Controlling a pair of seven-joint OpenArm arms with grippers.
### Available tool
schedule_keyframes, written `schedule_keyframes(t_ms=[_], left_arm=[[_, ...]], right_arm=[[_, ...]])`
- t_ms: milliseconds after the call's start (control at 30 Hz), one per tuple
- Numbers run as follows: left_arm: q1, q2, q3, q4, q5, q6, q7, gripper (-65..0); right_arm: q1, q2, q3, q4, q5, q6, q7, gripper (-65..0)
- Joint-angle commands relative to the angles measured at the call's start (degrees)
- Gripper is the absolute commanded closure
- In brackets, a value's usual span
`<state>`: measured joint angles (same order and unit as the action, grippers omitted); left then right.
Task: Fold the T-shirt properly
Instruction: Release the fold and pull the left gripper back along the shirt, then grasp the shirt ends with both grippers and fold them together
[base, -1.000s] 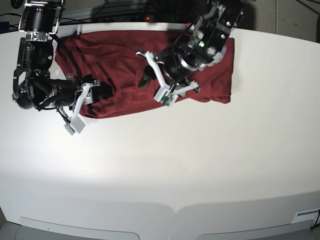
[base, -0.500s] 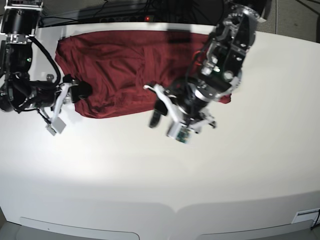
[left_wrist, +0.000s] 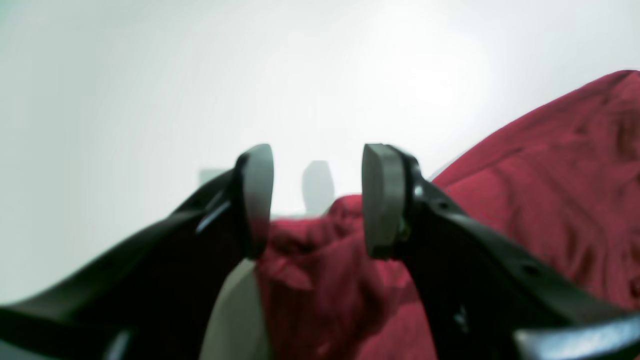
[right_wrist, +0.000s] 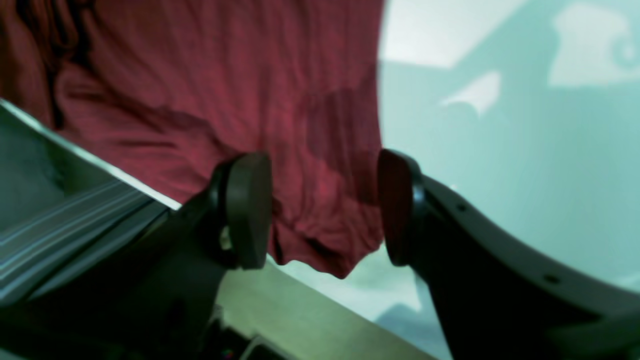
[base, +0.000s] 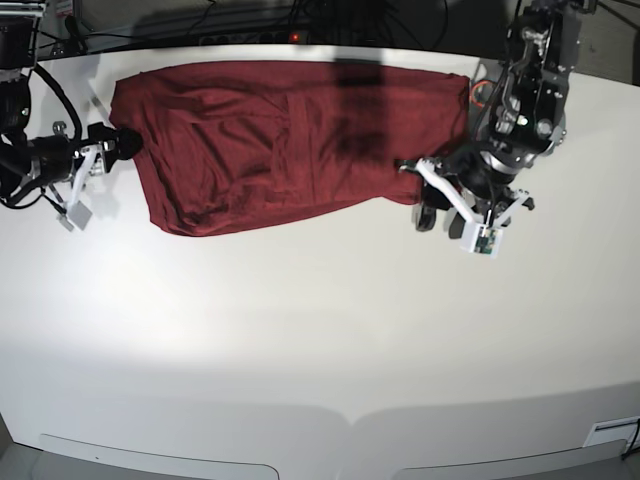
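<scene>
The dark red T-shirt (base: 260, 140) lies spread as a wide band along the far side of the white table (base: 320, 330). My left gripper (base: 416, 195) is open just off the shirt's near right corner. In the left wrist view (left_wrist: 317, 200) its pads stand apart with shirt cloth (left_wrist: 550, 190) below and to the right. My right gripper (base: 118, 145) is at the shirt's left edge. In the right wrist view (right_wrist: 322, 207) it is open, with the shirt (right_wrist: 225, 75) showing beyond the gap and a cloth corner low between the fingers.
Dark cables and equipment (base: 250, 20) run behind the table's far edge. The table's near edge curves along the bottom of the base view. Bare white tabletop lies in front of the shirt.
My left arm has swung right, off the shirt to its right corner. My right arm has drawn back left and up to the shirt's left edge. The shirt now lies uncovered.
</scene>
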<state>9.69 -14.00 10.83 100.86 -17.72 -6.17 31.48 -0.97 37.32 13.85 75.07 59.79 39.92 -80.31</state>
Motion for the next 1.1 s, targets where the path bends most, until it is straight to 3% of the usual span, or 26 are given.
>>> schedule_keyframes(t_ms=[0, 433, 933, 1067], left_arm=[[-0.2, -0.48, -0.28, 1.14, -0.85, -0.22, -1.88, -27.9], [0.76, -0.5, -0.31, 1.14, -0.94, -0.22, -1.07, -27.9], [1.68, -0.48, -0.31, 1.14, -0.79, -0.22, 0.37, -27.9], [2.51, -0.5, -0.31, 1.14, -0.76, -0.22, 0.37, -27.9]], right_arm=[[0.83, 1.51, 0.44, -0.17, 0.85, 0.08, 0.31, -33.6], [0.81, 1.11, -5.86, -4.76, 0.26, 0.08, 0.31, -33.6], [0.81, -3.04, -13.18, -4.74, 0.26, 0.08, 0.31, -33.6], [0.81, -3.63, -13.18, -4.74, 0.31, 0.08, 0.31, -28.2]])
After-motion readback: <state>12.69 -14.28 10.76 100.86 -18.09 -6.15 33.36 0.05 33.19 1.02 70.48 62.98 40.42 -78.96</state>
